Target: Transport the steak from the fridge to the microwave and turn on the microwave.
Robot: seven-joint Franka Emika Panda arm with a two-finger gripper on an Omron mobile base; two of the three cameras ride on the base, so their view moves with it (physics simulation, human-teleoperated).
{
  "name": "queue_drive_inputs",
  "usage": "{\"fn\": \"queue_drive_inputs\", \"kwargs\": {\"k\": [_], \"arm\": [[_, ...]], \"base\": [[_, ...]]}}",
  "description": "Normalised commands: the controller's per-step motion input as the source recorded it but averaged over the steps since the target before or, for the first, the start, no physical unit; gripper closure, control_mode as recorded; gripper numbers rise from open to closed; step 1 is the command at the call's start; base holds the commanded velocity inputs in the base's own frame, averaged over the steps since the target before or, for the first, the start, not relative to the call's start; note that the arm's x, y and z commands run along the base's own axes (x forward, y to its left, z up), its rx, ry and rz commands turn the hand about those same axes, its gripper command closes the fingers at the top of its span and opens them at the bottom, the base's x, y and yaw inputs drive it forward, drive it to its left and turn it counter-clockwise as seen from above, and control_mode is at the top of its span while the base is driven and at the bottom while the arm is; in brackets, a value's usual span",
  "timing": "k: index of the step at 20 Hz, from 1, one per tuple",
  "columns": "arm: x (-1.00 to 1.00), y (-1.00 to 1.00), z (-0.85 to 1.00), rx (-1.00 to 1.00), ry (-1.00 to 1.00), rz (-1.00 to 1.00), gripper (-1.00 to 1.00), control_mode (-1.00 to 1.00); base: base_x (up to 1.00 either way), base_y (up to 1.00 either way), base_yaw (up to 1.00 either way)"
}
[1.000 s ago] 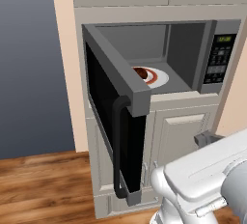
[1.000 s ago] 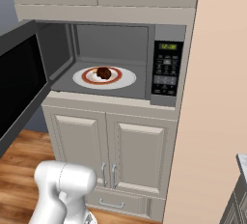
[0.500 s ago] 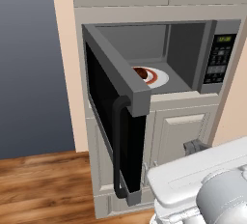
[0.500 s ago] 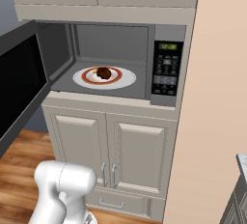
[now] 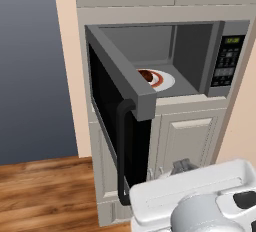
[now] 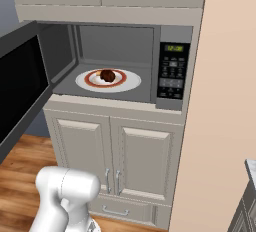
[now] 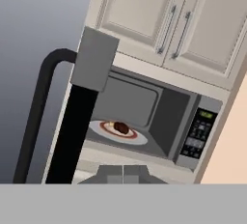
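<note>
Pincer [image 7: 122, 174] found shut, fingertips together, nothing held; positioned low before the open microwave [image 7: 164, 117], well apart from it and aimed up toward the cavity. Steak [image 6: 107, 75] found resting at centre of a white plate with a red ring [image 6: 131, 83], on the microwave floor, roughly mid-cavity, nearer the left wall than the button panel [image 6: 173, 72]. Transport step judged complete. Door [image 5: 117, 121] found swung fully open to the left, bar handle [image 5: 121, 151] on its free edge facing the robot's side.

Steak judged light, soft and slightly yielding, possibly slick on the surface; no further handling judged necessary. Door judged stiff, hinged, moderately light; best taken by a push on the outer face near the handle edge, or by the bar handle itself. Buttons judged small and rigid; closed fingertips suited to a press. Risk noted: glancing contact off the handle bar, or a press on the wrong key.
</note>
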Motion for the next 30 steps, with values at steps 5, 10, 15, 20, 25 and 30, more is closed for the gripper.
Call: {"fn": "queue_drive_inputs", "kwargs": {"k": [5, 10, 15, 20, 25, 30], "arm": [[0.2, 0.35, -0.32, 0.0, 0.0, -0.07, 1.0, -1.0], [0.33, 0.39, -0.32, 0.0, 0.0, -0.07, 1.0, -1.0], [0.38, 0.31, -0.33, 0.0, 0.0, -0.08, 1.0, -1.0], [0.42, 0.33, -0.33, 0.0, 0.0, -0.09, 1.0, -1.0], [0.31, 0.45, -0.38, 0.0, 0.0, -0.08, 1.0, -1.0], [0.42, 0.33, -0.3, 0.0, 0.0, -0.1, 1.0, -1.0]], "base": [[0.0, 0.0, 0.0], [0.0, 0.0, 0.0], [0.0, 0.0, 0.0], [0.0, 0.0, 0.0], [0.0, 0.0, 0.0], [0.0, 0.0, 0.0]]}}
